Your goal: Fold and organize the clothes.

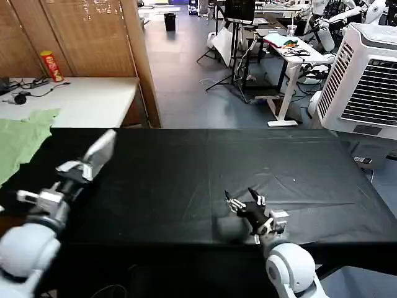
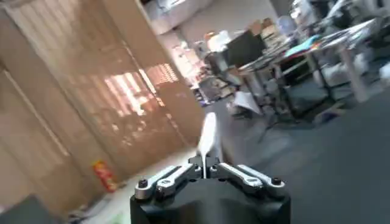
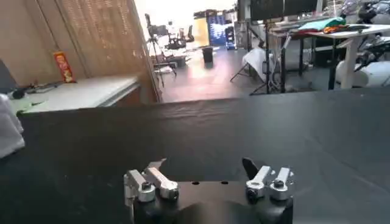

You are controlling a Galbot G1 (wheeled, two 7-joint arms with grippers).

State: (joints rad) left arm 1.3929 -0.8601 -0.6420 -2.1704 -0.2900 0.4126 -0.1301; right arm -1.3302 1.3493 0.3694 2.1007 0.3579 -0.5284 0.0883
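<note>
The clothes are at the left; no garment lies on the black table [image 1: 186,167]. My left gripper [image 1: 104,147] is raised above the table's left end. Its fingers are pressed together and hold a folded white garment. My right gripper [image 1: 242,197] hovers low over the table near the front middle. It is open with bare black cloth between its fingertips [image 3: 202,165].
A pale green garment [image 1: 22,139] lies on the white side table [image 1: 93,99] at the left, beside a red-and-yellow can [image 1: 51,66]. A wooden screen [image 1: 80,37] stands behind it. A white cooling unit [image 1: 372,81] stands at the right, and desks and stands are beyond.
</note>
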